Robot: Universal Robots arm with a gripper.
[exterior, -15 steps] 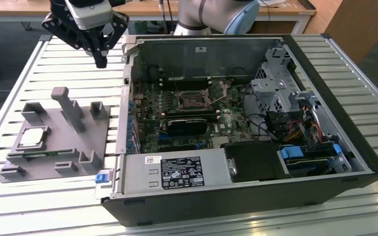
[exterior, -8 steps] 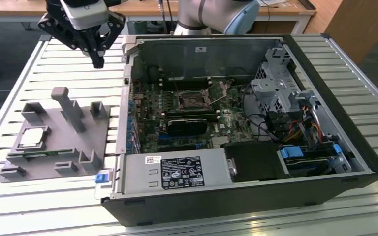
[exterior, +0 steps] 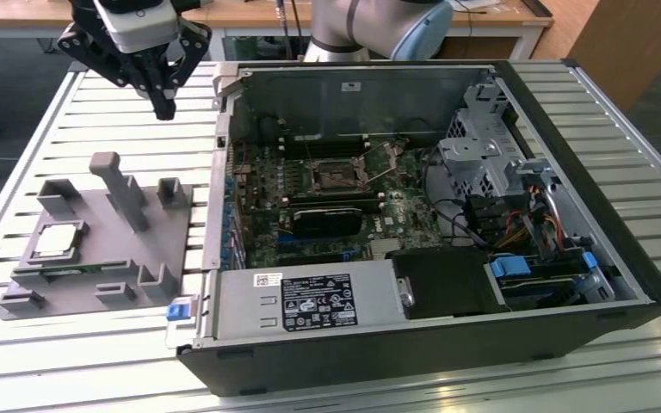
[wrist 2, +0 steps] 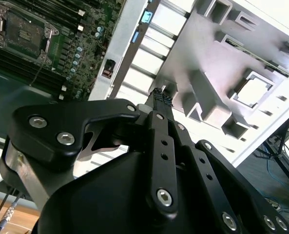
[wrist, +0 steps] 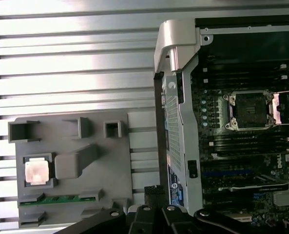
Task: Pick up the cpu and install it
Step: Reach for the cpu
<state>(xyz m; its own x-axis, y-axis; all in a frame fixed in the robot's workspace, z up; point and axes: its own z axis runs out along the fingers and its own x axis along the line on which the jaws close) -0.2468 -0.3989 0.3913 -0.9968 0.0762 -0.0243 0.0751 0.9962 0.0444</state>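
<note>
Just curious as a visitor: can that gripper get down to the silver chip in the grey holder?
Probably yes. The cpu lies uncovered in its recess in the grey holder, open from above. The gripper hangs above the table, empty. The holder's tall post stands near the cpu, though.

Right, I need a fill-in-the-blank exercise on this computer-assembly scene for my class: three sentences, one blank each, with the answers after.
1. The cpu lies in the grey holder, ___ the computer case.
2. The gripper has its jaws shut and holds ___.
3. The motherboard socket has its frame open and is ___.
Answers: outside; nothing; empty.
</note>
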